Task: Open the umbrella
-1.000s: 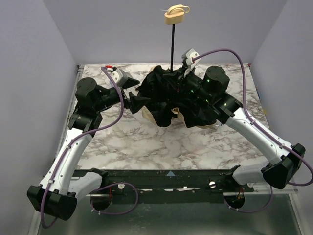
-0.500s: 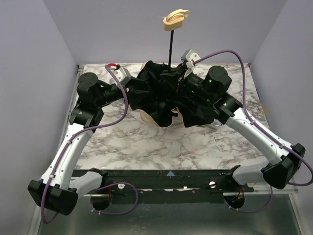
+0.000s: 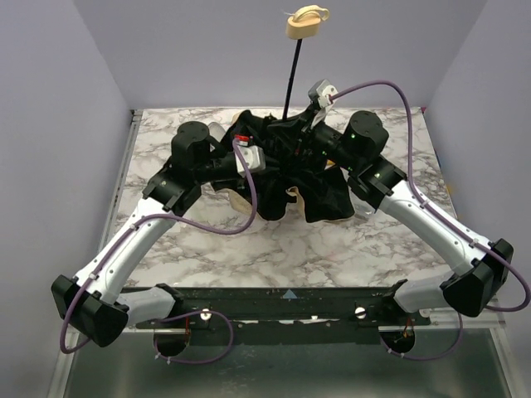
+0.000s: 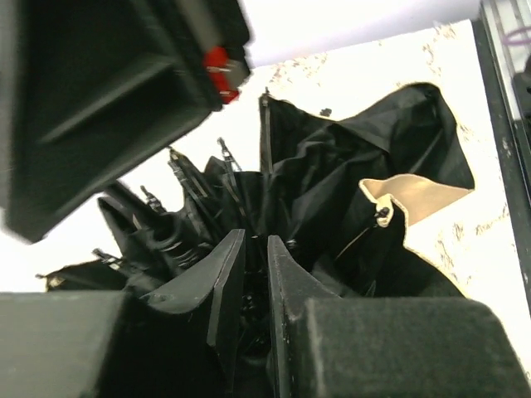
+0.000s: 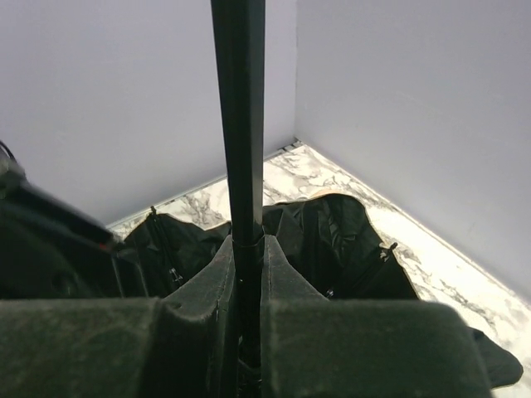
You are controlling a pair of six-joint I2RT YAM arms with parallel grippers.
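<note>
R tool [image 5: 246, 249] pinches umbrella [image 3: 323, 199] shaft [image 5: 239, 99]; L tool [image 4: 255, 242] nearly closed among ribs [image 4: 226, 159], grip unclear.

Soft, even overhead light leaves only faint shadows on the counter [image 3: 249, 240]. In the left wrist view the counter blows out white, and the close left gripper [image 4: 255, 240] looks soft and unfocused.

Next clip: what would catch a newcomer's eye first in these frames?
The umbrella, a crumpled black heap at the far middle of the table, with its thin shaft standing up and the tan handle high above. The right gripper is clamped on that shaft; the left gripper is buried among the ribs, jaws nearly together.
</note>
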